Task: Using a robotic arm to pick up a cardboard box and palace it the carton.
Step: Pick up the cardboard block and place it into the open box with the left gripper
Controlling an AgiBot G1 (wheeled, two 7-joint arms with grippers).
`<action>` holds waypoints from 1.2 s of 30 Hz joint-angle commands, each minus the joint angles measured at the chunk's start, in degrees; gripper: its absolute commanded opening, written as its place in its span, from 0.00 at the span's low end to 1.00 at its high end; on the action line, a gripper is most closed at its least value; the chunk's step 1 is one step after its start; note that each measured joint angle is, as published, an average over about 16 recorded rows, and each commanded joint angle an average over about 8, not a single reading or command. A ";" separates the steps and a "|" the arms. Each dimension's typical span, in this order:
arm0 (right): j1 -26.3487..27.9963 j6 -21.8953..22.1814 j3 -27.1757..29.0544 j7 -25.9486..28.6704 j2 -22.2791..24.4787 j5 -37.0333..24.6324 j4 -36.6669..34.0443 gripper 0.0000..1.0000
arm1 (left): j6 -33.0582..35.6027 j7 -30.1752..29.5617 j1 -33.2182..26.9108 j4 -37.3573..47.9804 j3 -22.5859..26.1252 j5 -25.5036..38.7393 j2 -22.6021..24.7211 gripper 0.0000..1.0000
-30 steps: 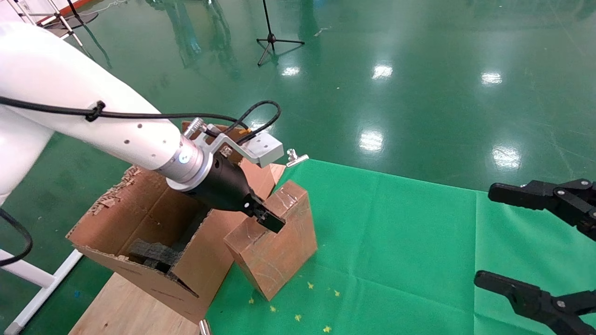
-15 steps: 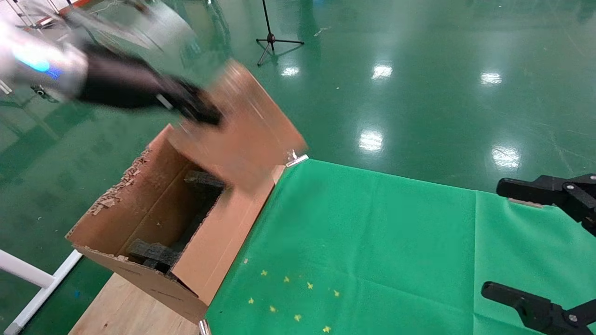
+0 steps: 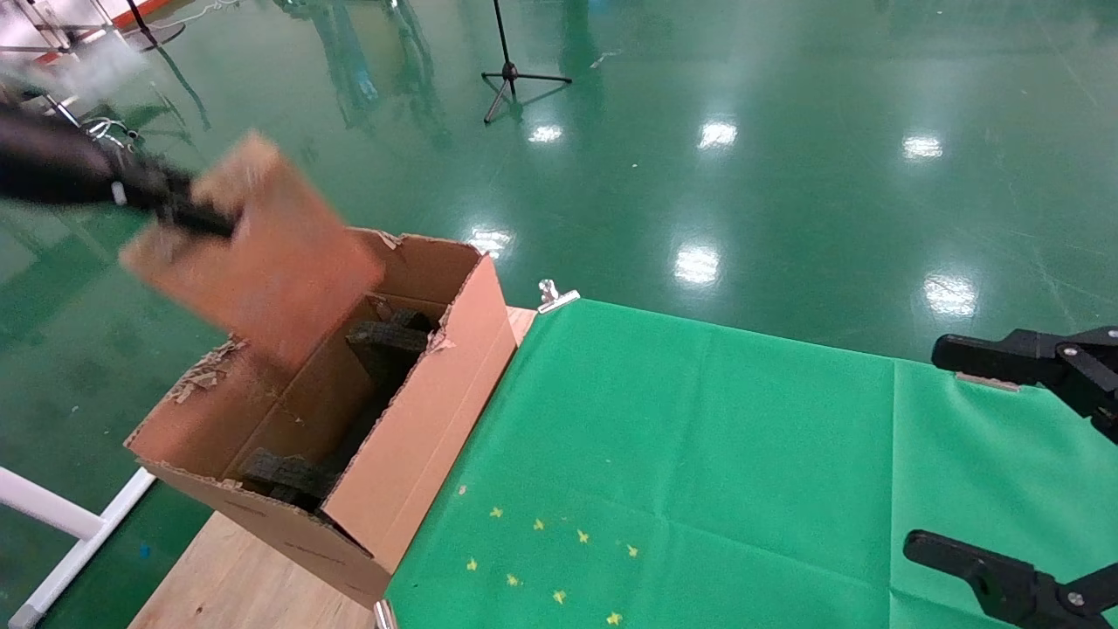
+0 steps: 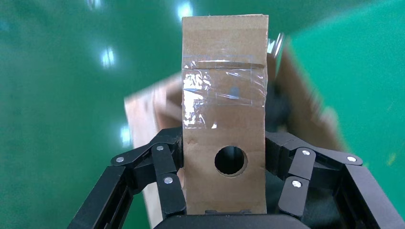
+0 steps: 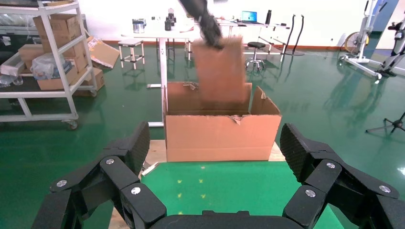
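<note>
Cardboard box (image 4: pixel 224 129) clamped in left jaws

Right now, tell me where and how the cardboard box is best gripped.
Keep the left gripper as it is: shut across the cardboard box's narrow width at the holed end face, fingers on the two broad flat sides, its length hanging toward the carton.

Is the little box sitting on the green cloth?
No, the left tool holds the cardboard box in the air above the carton.

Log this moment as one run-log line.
left gripper: holding cardboard box | box: above carton | right gripper: open, parked
</note>
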 commanded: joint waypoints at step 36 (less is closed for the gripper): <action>0.00 0.01 -0.01 -0.01 0.01 0.01 0.00 1.00 | -37.21 6.83 15.86 34.93 0.70 2.56 14.00 0.00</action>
